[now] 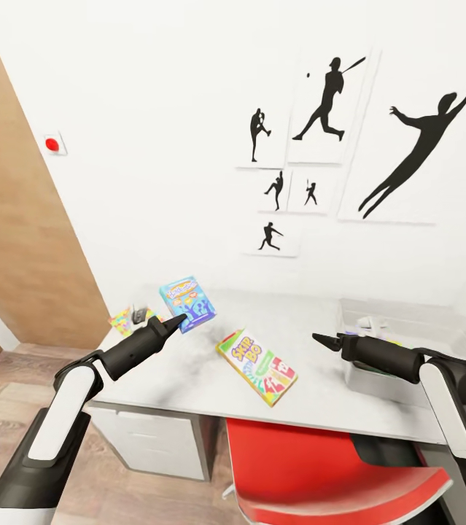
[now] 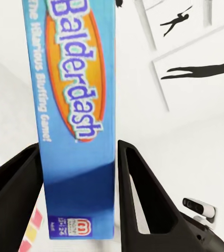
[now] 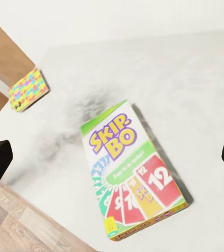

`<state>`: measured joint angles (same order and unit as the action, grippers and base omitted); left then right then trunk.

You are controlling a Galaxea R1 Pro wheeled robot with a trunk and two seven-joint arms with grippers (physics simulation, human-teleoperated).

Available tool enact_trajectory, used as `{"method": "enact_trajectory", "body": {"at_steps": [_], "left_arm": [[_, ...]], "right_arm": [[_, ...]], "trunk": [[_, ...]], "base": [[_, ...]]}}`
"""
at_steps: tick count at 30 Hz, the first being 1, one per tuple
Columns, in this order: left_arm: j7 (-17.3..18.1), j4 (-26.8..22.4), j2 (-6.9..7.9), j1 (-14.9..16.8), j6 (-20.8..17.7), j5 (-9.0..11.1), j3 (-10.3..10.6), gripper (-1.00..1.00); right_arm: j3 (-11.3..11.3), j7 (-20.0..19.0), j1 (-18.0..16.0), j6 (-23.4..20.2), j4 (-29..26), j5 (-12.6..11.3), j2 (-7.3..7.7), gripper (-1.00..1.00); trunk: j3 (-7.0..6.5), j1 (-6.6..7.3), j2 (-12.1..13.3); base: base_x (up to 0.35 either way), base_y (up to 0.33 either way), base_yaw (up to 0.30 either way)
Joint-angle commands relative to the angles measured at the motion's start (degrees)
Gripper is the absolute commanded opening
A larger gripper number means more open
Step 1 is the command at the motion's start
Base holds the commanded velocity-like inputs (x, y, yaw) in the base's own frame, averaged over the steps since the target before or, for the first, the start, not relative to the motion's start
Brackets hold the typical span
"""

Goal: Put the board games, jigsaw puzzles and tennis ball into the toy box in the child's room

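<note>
The blue Balderdash board game [image 1: 187, 302] is held clear of the desk [image 1: 189, 372] by the left gripper [image 1: 178, 319], whose two fingers are seen in the left wrist view pinching the box [image 2: 78, 121] at one end, so that the rest of it stands out beyond them; such an end grip is judged to leave the free end ready to be lowered into a container first. The toy box [image 1: 408, 321], a light grey bin, sits at the far right of the desk, well apart from the held game, so a carry across the desk is judged to be needed. The SKIP BO game [image 1: 256, 366] lies flat near the middle of the desk, between the two arms. The right gripper [image 1: 325, 340] hovers over it with its fingers spread wide, as the right wrist view shows, the box [image 3: 130, 170] lying between the two fingertips but untouched, a pose judged suited to a coming grasp. A multicoloured jigsaw puzzle [image 1: 125, 319] rests near the desk's left corner, just behind the left arm.
</note>
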<state>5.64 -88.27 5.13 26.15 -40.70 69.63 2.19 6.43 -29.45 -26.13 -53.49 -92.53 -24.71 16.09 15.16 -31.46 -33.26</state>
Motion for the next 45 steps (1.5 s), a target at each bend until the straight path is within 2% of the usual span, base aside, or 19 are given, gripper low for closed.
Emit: {"method": "enact_trajectory", "body": {"at_steps": [1, 20, 30, 45], "left_arm": [[0.19, -0.01, 0.03, 0.05, -0.13, -0.02, 0.01, -1.00], [0.24, -0.06, 0.06, 0.04, -0.09, -0.02, -0.08, -1.00], [0.24, -0.06, 0.11, 0.04, -0.08, -0.02, -0.17, -1.00], [0.31, -0.06, 0.14, -0.32, 0.32, 0.01, -0.28, -1.00]], "right_arm": [[0.07, -0.34, -0.06, -0.29, -0.01, 0.18, 0.00, 1.00], [0.07, -0.43, 0.02, -0.30, -0.02, 0.18, -0.09, 1.00], [0.07, -0.43, 0.00, -0.30, -0.02, 0.18, -0.09, 1.00], [0.07, -0.43, 0.03, -0.30, -0.02, 0.18, -0.09, 1.00]], "trunk": [[0.09, -0.03, -0.08], [0.09, -0.03, -0.08], [0.09, -0.03, -0.08], [0.09, -0.03, -0.08]], "base": [[0.086, 0.000, 0.000], [0.018, 0.000, -0.124], [0.012, -0.004, -0.027], [0.120, -0.092, -0.002]]}}
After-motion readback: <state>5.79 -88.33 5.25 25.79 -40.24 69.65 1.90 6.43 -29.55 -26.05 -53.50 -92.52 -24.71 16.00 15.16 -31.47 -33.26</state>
